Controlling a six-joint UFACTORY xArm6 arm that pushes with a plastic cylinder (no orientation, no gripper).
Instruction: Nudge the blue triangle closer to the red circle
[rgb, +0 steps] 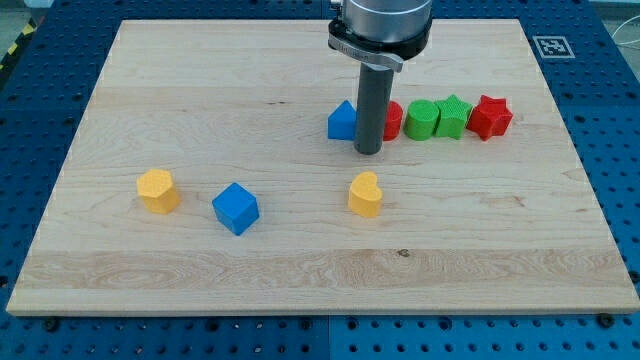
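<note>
The arm has no pincer at all, so there's nothing to call spread or pinched, just a dark rod. The tip (369, 151) sits on the bench (300, 270) a bit toward the far edge and right of centre. It's parked right in front of the gap between the blue triangle (342, 121) and the red circle (392, 119), and the rod hides where those two meet, so can't tell if they touch. The triangle pokes out on the rod's left, the circle on its right.

Past the red circle, running toward the right edge, there's a tidy row: a green round block (421, 119), a green star-ish block (454, 116) and a red star (490, 117), packed close together.

Nearer the front edge, just below the tip, sits a yellow heart (365, 194). Further toward the left edge are a blue cube (235, 208) and a yellow block (157, 190), well apart from the row.
</note>
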